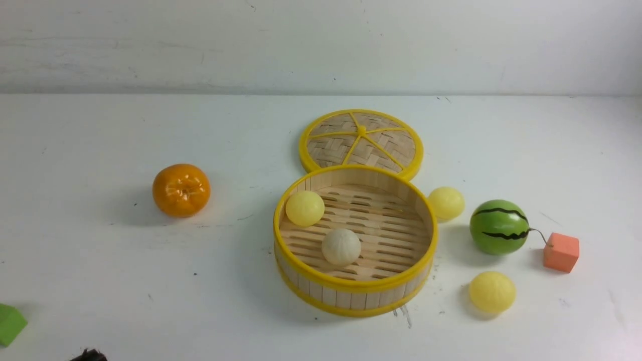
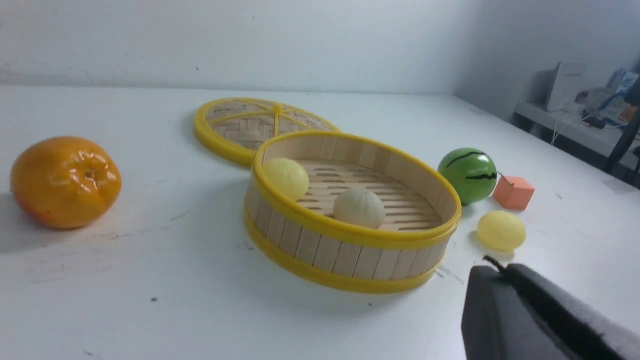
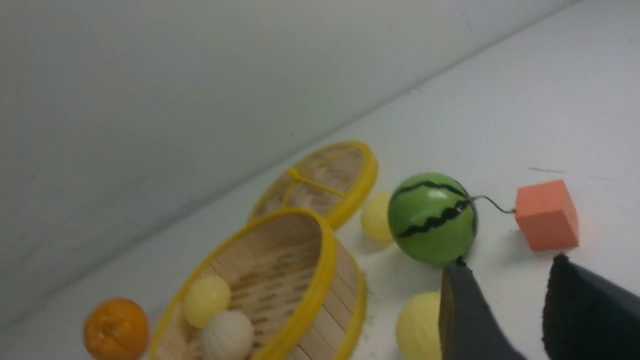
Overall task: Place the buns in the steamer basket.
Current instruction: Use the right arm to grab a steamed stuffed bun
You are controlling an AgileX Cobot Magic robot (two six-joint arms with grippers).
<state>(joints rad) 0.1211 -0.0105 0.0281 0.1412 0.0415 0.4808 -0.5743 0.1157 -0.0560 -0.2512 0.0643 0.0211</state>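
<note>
The steamer basket [image 1: 351, 287] stands mid-table, holding a pale yellow bun [image 1: 305, 208] and an off-white bun [image 1: 341, 246]. Another yellow bun [image 1: 446, 202] lies against its right side, and a further one [image 1: 492, 291] sits on the table at front right. My left gripper [image 2: 495, 267] is shut with nothing in it, raised and in front of the basket [image 2: 325, 247]; only a dark tip [image 1: 89, 356] shows in the front view. The right gripper [image 3: 510, 261] is open and empty, above the table, out of the front view.
The woven lid [image 1: 361, 143] lies flat behind the basket. A tangerine [image 1: 181, 190] sits to the left. A watermelon ball [image 1: 499, 226] and an orange cube [image 1: 561, 252] are on the right, and a green block [image 1: 9, 324] is at the front left edge.
</note>
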